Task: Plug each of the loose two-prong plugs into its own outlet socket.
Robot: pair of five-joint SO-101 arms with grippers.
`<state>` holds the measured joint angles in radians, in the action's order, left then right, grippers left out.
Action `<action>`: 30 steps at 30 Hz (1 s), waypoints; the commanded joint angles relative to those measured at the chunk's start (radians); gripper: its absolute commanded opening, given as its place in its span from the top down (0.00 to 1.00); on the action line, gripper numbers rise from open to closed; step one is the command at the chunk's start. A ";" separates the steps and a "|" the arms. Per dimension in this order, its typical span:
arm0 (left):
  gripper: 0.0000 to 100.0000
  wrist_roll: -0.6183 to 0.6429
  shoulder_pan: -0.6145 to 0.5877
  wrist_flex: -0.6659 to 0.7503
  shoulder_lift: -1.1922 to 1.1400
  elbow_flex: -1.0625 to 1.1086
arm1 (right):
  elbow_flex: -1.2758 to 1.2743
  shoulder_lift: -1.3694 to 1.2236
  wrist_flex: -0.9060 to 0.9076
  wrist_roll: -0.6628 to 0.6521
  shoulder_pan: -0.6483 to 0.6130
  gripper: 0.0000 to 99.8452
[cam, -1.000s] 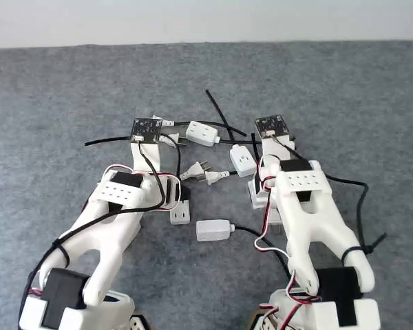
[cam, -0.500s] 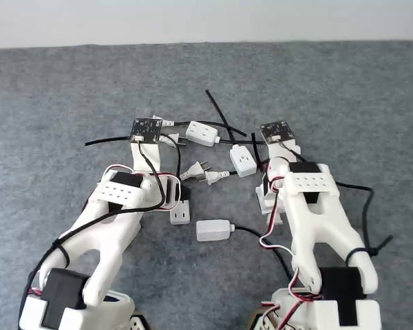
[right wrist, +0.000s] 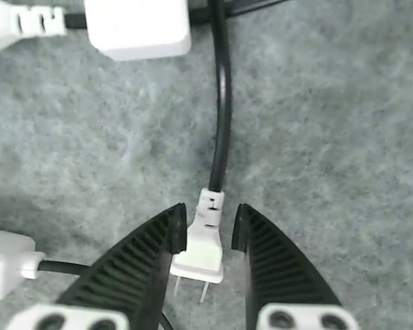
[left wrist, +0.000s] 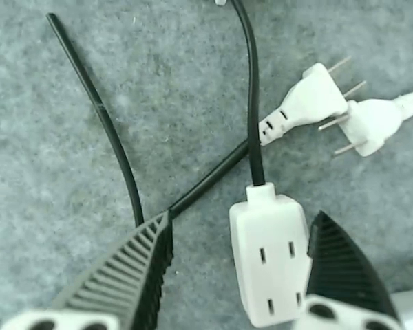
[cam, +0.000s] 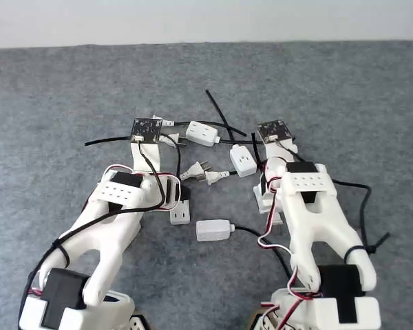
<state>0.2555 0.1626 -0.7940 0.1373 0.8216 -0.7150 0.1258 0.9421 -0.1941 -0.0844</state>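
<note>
Left claw is spread wide. One finger covers a corner of the white outlet socket, which lies on the desk between the jaws, nearer that finger. Right claw is narrowly spread around a two-prong plug. I can't tell whether both fingers touch it. Its black cord is cut off at the frame edge.

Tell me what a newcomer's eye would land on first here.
First comes the right gripper, its jaws straddling a white two-prong plug that lies on the grey mat, its black cord running away. Next is the left gripper, wide open around a white outlet socket. In the high view, black cords and white sockets lie tangled mid-mat.
</note>
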 commanded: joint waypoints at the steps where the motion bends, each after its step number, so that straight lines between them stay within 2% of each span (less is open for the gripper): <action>1: 0.71 -0.011 -0.006 0.026 0.038 -0.019 | -0.006 0.005 -0.016 0.015 -0.005 0.88; 14: 0.71 -0.011 -0.006 0.026 0.038 -0.019 | 0.064 -0.094 0.033 0.020 -0.004 0.88; 19: 0.71 -0.011 -0.006 0.026 0.038 -0.019 | 0.071 -0.094 0.028 0.015 -0.005 0.94; 30: 0.71 -0.011 -0.006 0.026 0.038 -0.019 | 0.115 -0.093 0.027 0.017 -0.002 0.90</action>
<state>0.2555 0.1626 -0.7940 0.1373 0.8216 -0.6674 0.0322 0.9697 -0.1849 -0.0859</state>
